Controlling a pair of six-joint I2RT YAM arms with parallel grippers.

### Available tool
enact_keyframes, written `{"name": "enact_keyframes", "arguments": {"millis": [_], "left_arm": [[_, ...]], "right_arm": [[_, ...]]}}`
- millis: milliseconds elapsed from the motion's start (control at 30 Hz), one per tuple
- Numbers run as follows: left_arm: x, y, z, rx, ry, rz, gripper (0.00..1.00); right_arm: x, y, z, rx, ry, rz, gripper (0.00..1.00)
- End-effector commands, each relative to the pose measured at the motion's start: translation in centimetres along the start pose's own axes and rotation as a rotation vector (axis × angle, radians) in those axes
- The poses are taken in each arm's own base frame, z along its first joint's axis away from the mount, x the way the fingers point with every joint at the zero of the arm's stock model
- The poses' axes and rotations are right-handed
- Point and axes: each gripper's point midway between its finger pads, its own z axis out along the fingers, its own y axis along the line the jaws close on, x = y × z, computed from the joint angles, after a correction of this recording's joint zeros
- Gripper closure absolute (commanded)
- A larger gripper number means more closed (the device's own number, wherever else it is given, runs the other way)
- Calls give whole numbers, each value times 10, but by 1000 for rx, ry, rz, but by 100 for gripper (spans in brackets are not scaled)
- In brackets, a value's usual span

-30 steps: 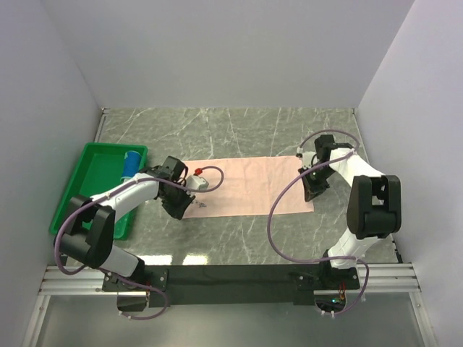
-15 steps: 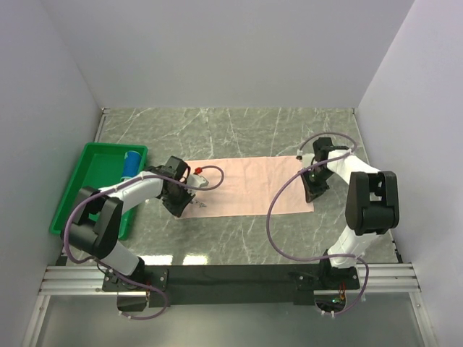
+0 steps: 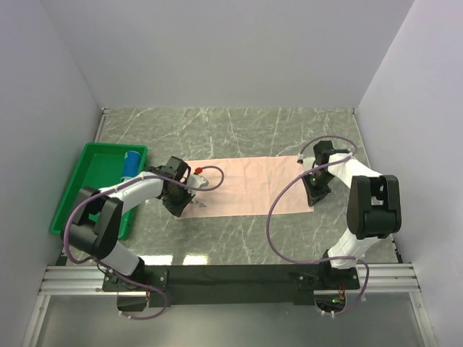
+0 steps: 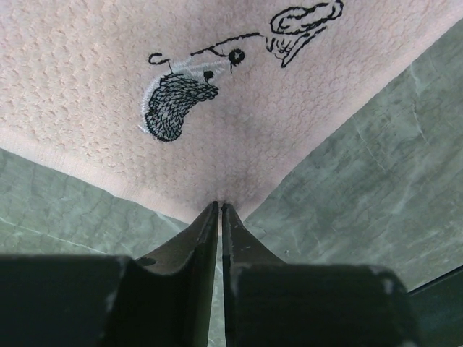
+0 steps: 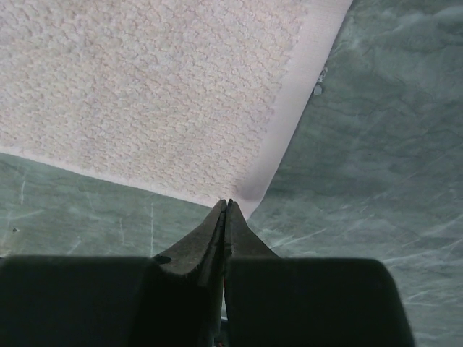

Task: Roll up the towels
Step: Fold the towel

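A pale salmon-pink towel [image 3: 249,186] lies spread flat across the middle of the table. My left gripper [image 3: 186,208] is down at its near left corner, jaws pressed together on the hem [image 4: 219,204], just below a black and white embroidered figure [image 4: 177,105]. My right gripper [image 3: 312,202] is at the near right corner, shut on the hem's tip [image 5: 226,203], and the cloth puckers a little there. The other towel, a blue roll [image 3: 132,163], sits in the green tray.
The green tray [image 3: 79,199] stands at the left edge of the table, beside the left arm. White walls close in the table at the left, back and right. Purple cables loop from both arms over the near half of the table.
The left gripper has closed a little further on the towel's near left corner. Both arms shifted slightly. The towel lies where it did.
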Motion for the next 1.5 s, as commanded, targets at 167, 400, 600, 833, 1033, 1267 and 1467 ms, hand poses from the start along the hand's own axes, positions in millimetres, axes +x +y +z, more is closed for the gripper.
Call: {"name": "enact_keyframes", "arguments": {"millis": [167,400,600,833,1033,1267,1467], "left_arm": [[27,5,13,-34,79,5,88],[63,3,7,-43,154,62,89],[77,7,7,-43,188,81,89],[78,13,0,-17,195,96,86],[35,0,-25,83,65,108,65],[-55,24,-79,107,-206,84,49],[-99,94,-99,45,-341,-79,43]], "right_arm": [[13,-21,20,84,84,-1,99],[17,-21,12,113,90,-1,99],[30,3,12,76,110,-49,99],[32,12,12,30,138,-69,97],[-4,35,-22,-94,-12,-93,65],[-104,8,-87,-47,-313,-88,61],[-169,-28,-77,43,-346,-8,69]]}}
